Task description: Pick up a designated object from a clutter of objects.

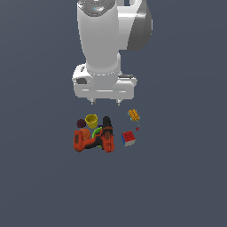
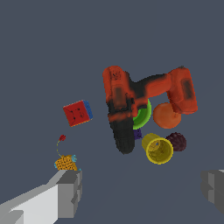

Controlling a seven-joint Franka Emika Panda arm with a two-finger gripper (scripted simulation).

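Above the clutter, the gripper (image 1: pixel 105 101) hangs wide open and empty. On the exterior view's left, the drill (image 1: pixel 94 138) lies over the green cup (image 1: pixel 97 131) and near the yellow cup (image 1: pixel 91 120); descending fingers might knock them.

No text, label, brand, number or sign can be read anywhere in either view. The drill (image 2: pixel 131 103) carries only dark smudged patches on its red-orange body, and the puzzle cube (image 2: pixel 78 113) beside the drill shows dark markings on its red face.
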